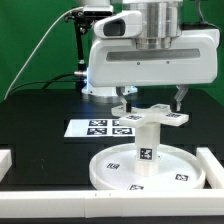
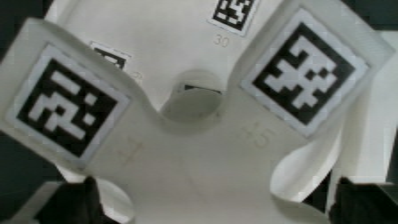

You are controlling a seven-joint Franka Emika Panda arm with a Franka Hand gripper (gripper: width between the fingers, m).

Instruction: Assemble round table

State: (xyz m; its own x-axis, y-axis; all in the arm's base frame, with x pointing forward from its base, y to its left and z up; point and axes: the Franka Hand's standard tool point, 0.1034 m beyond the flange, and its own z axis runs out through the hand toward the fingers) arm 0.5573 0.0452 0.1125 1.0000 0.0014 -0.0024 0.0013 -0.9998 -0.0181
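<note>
The large white rimmed disc lies flat on the black table near the front. The short thick white cylinder leg stands upright on its middle. A flat white piece with tagged arms sits on top of the leg. My gripper hangs just above that top piece with its fingers spread wide, one at each side of its middle. In the wrist view the tagged arms fill the picture between my dark fingertips, and the gripper holds nothing.
The marker board lies flat behind the disc, toward the exterior view's left. Straight white border rails run along the left, right and front of the table. A green backdrop stands behind.
</note>
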